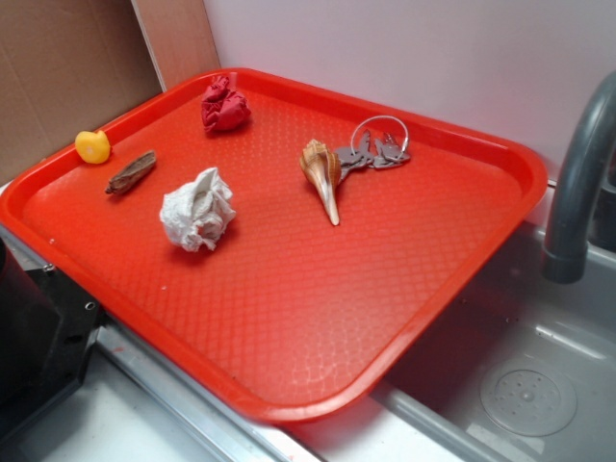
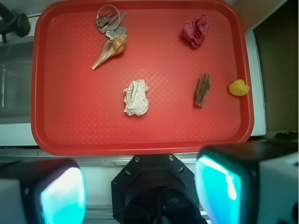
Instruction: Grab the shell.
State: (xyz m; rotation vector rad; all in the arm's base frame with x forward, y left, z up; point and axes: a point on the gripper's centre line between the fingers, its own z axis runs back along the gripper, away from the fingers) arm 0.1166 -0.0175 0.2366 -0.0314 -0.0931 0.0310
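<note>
Keys touch the shell's wide head; its pointed end lies on open tray, paper ball well apart.

Exterior view: you see the tray resting across the sink, with the faucet at its right edge. On the tray, the shell lies just left of the keys, touching them, its point toward the near side. The paper ball lies left of the shell and nearer to you. The bark piece lies left of the ball, the duck on the left rim, the cloth wad at the far side.

Wrist view: you find the gripper below the tray's near rim, its fingers spread wide apart.
</note>
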